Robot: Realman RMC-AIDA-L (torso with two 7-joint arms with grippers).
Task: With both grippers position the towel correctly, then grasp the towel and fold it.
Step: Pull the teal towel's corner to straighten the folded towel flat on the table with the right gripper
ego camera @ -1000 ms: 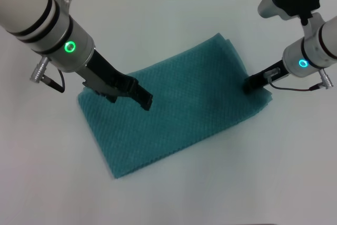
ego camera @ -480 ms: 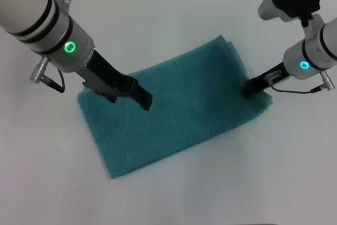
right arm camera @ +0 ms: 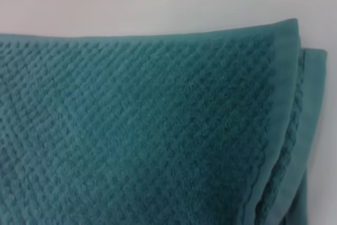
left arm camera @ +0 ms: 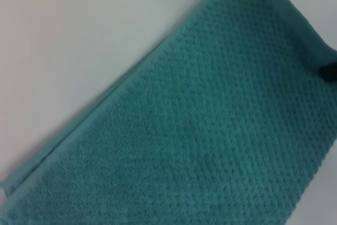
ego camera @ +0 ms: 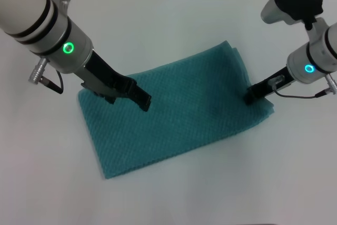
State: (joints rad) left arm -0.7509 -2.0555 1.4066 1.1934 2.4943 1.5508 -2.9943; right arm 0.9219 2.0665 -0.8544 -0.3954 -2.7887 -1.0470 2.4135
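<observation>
Teal waffle cloth, the towel point(ego camera: 176, 111) lies flat and slanted on the white table point(ego camera: 168, 19), already doubled over. The left gripper point(ego camera: 141, 100) hangs above its left part, arm slanting down from the far left. The right gripper point(ego camera: 251, 96) touches its right edge. Whether either gripper's fingers are closed cannot be told.

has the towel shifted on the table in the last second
Yes. The towel has slid and turned slightly: against the table, its far corner moved toward the robot's right and its near-left corner toward the robot's left.

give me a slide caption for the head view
The right hand touches a teal towel on the white table.
</observation>
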